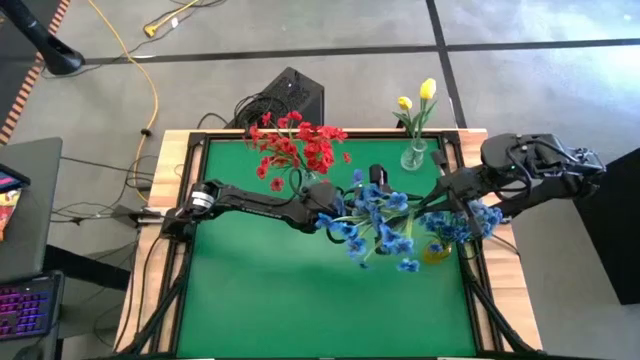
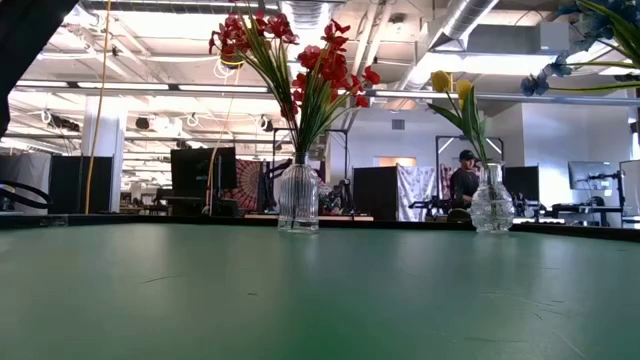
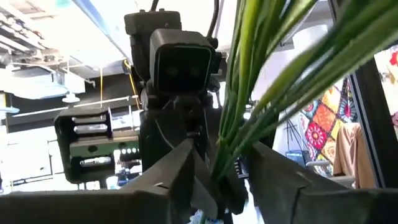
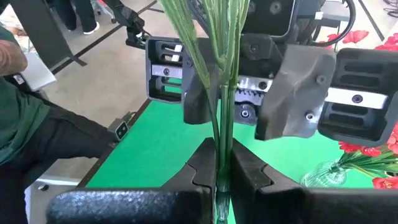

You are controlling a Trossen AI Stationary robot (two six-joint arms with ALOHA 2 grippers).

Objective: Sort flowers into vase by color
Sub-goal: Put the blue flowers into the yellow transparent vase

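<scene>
No legible text, label, brand, number or sign in any view; none can be made out on the arms, the vases, the table or the room behind it
</scene>
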